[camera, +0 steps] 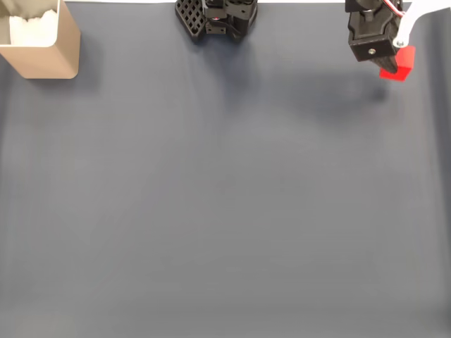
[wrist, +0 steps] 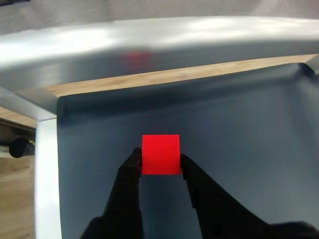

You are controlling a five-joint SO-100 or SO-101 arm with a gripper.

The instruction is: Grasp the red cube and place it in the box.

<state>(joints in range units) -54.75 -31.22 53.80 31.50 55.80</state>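
Red cube [wrist: 160, 154] is a small, plain block of bright, flat red, its faces matte and unmarked, its edges crisp. In the wrist view it sits squarely between the two black fingers [wrist: 130, 172], which press against its left and right sides, so the gripper [wrist: 160, 162] is clamped on it; the grey mat [wrist: 239, 149] lies behind it, and whether the cube touches the mat or hangs just above it cannot be told. In the fixed view the cube [camera: 399, 65] is at the far right of the mat, partly covered by the black gripper body [camera: 371, 32], with only its right and lower parts showing.

A shiny metal rail [wrist: 149, 42] crosses the far side of the wrist view and carries a faint red reflection; a strip of wood-coloured surface [wrist: 164, 77] shows just beneath it.

The box [camera: 44, 39] stands at the far left corner of the fixed view, tan with a white lining, well apart from the cube. Its top and left side are cut off by the picture edge. The arm's base [camera: 218, 17] at the far middle is also cut off, as is the upper gripper.
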